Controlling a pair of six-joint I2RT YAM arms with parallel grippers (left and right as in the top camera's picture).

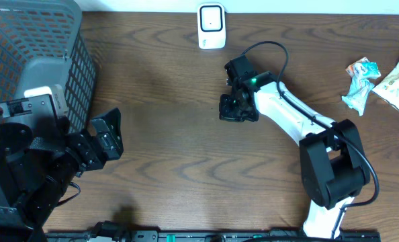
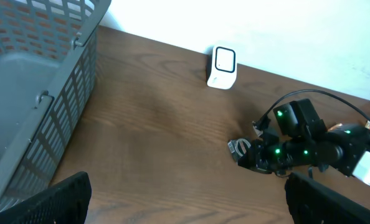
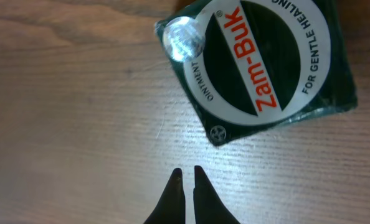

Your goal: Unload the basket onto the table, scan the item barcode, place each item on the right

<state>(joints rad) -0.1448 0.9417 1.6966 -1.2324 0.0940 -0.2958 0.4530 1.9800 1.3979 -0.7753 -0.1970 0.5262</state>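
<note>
The item is a dark green square Zam-Buk tin point(image 3: 266, 68) with a white ring label, lying flat on the wooden table. My right gripper point(image 3: 188, 174) points down at the table just short of the tin. Its fingertips are pressed together with nothing between them, and they do not touch the tin. From overhead the right gripper point(image 1: 236, 107) sits mid-table and covers the tin. The white barcode scanner point(image 1: 211, 25) stands at the table's far edge. My left gripper point(image 1: 105, 138) hovers wide open at the left and holds nothing; its fingers point(image 2: 54, 199) frame bare wood.
A grey mesh basket point(image 1: 52, 40) fills the far left corner, close to the left arm. Two snack packets point(image 1: 361, 81) point(image 1: 397, 81) lie at the far right. The right arm's black cable loops above its wrist point(image 1: 267, 47).
</note>
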